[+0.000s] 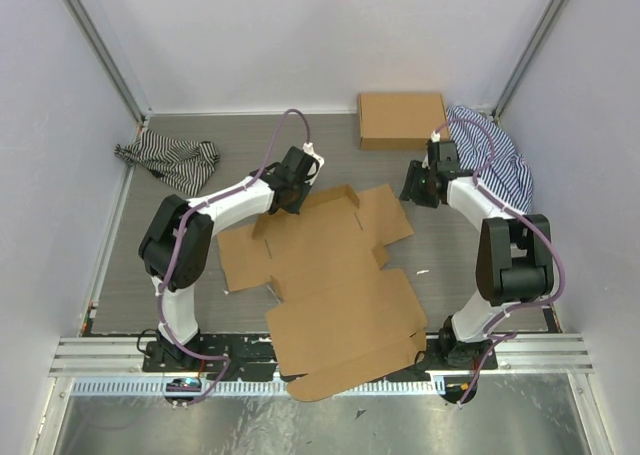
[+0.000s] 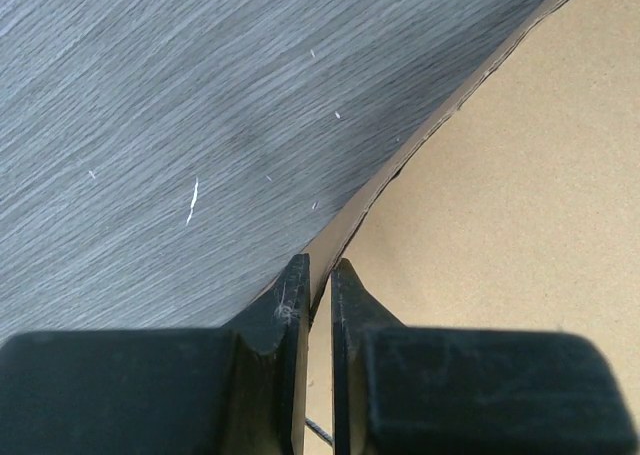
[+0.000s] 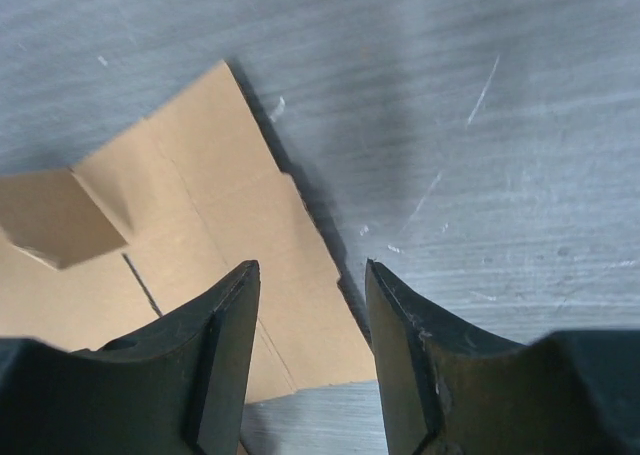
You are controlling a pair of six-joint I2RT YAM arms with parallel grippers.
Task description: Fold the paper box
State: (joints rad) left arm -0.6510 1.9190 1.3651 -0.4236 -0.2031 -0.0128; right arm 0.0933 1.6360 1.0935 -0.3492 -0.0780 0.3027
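The paper box (image 1: pixel 335 285) lies unfolded in the middle of the table, its big near panel hanging over the front edge. My left gripper (image 1: pixel 290 197) is at the box's far left edge; in the left wrist view its fingers (image 2: pixel 318 275) are pinched on the raised cardboard edge (image 2: pixel 480 205). My right gripper (image 1: pixel 416 187) hovers just right of the far right flap, open and empty. In the right wrist view that gripper (image 3: pixel 310 275) has its jaws apart above the flap's edge (image 3: pixel 260 245).
A second, neat brown cardboard box (image 1: pixel 402 119) sits at the back. A striped cloth (image 1: pixel 170 158) lies at the back left, another striped cloth (image 1: pixel 497 158) at the back right behind my right arm. White walls enclose the table.
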